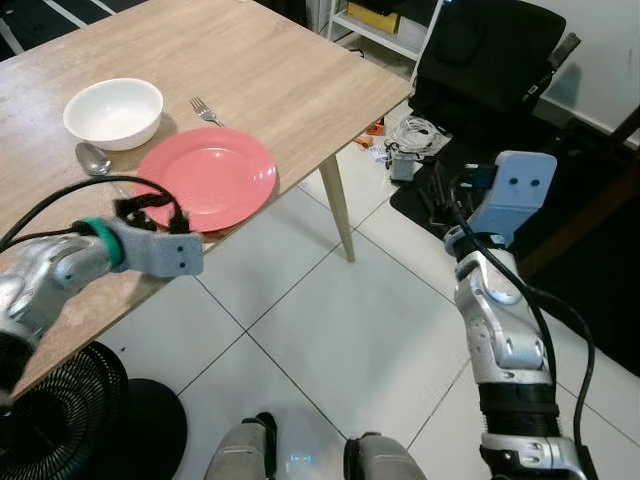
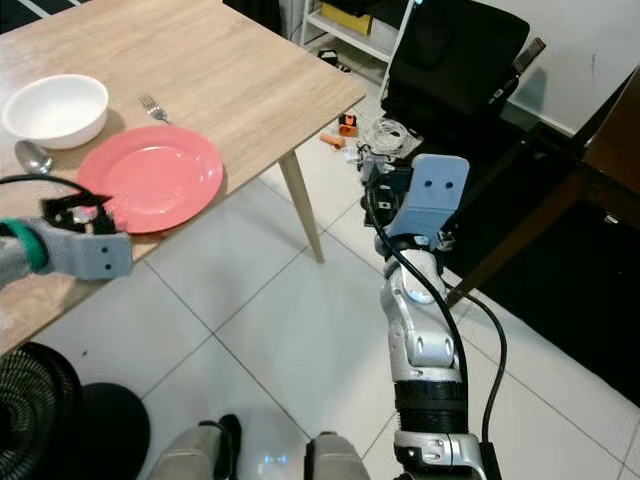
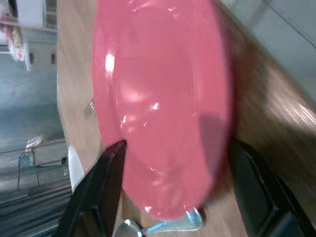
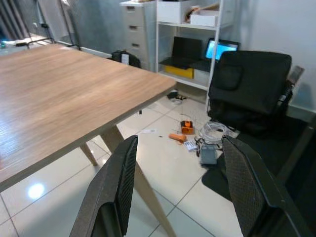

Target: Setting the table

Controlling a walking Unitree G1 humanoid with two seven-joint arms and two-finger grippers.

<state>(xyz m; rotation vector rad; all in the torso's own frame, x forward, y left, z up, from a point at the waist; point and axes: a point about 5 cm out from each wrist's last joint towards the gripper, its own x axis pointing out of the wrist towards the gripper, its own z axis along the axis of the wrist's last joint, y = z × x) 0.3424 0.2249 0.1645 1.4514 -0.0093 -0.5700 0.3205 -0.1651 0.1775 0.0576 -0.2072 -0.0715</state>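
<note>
Left eye view shows a light wood worktop (image 1: 270,80) running to a corner at about 2 o'clock, one slim leg (image 1: 337,205) standing on pale floor tiles (image 1: 330,330). On the worktop a pink plate (image 1: 210,175) lies by the near edge; a white bowl (image 1: 113,112) sits at its 10 o'clock, a fork (image 1: 206,110) at 12 and a spoon (image 1: 93,158) at 9. The left pincer (image 3: 170,187) hovers at the plate's near rim, its fingers spread wide to either side of that rim, gripping nothing. The right pincer (image 4: 180,197) is raised off the worktop over the tiles, fingers apart and empty. Beyond stand a black chair (image 1: 490,55), a white shelf unit (image 4: 190,39) and loose cables (image 1: 415,135); a fan (image 1: 60,420) sits at 7 o'clock.
</note>
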